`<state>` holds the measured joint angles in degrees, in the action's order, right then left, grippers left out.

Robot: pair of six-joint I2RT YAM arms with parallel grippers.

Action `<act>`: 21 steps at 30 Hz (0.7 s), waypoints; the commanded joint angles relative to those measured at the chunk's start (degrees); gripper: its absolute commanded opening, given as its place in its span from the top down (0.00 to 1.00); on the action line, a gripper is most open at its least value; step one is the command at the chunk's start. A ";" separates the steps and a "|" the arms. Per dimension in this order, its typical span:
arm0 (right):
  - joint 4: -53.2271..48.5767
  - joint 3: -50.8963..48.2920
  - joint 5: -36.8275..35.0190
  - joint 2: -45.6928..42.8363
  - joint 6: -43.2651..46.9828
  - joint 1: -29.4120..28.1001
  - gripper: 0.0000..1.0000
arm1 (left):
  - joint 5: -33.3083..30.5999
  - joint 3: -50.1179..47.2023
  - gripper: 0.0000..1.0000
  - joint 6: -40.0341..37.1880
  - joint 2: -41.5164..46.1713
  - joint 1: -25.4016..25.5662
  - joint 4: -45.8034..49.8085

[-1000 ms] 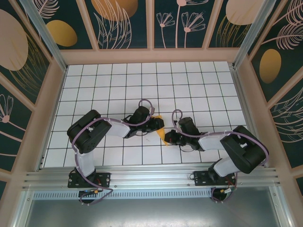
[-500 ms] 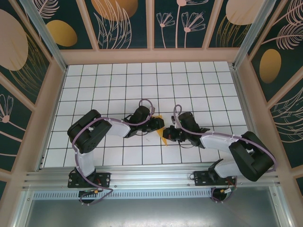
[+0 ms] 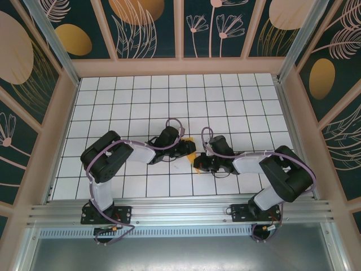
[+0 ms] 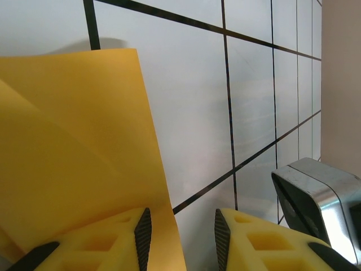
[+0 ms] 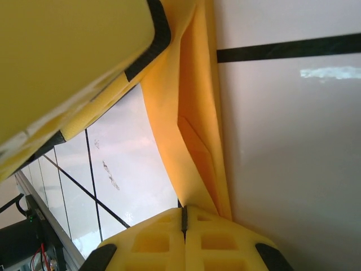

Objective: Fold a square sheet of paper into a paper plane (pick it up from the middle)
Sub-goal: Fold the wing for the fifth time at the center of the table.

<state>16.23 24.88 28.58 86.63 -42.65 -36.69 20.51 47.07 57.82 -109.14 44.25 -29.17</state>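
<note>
Your right gripper [image 5: 183, 215] was clamped shut on the creased orange-yellow square sheet of paper [image 5: 194, 113]; your left gripper [image 4: 181, 236] stood part-open just beside it, gripping nothing.

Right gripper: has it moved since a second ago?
Yes. The right gripper slid slightly left across the white grid tiles, toward the left gripper.

Creased, partly folded orange-yellow paper [image 3: 193, 161]

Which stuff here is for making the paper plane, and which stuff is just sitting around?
For the job: the orange-yellow paper, the left gripper beside it, and the right gripper pinching its edge.

Just there: the tiled table, the flowery wall, the metal rail.
</note>
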 commanded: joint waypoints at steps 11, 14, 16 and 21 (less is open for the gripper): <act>-6.41 -6.25 2.51 -6.33 1.79 0.83 0.94 | -3.38 0.05 0.63 -2.18 -3.18 -0.39 6.71; -9.97 -6.25 1.67 -6.83 3.13 0.84 0.94 | -3.37 0.13 0.63 -2.10 -3.27 -0.39 6.75; -12.05 -6.24 0.10 -7.22 3.64 0.84 0.94 | -3.29 0.14 0.63 -2.14 -3.30 -0.39 6.84; -15.31 -5.75 -2.44 -9.65 3.90 1.01 0.94 | -3.20 0.18 0.63 -2.19 -3.24 -0.39 6.87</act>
<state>9.65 20.10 28.38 78.08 -40.34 -35.99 20.56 47.59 57.41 -109.30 44.27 -28.25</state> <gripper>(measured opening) 0.066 0.366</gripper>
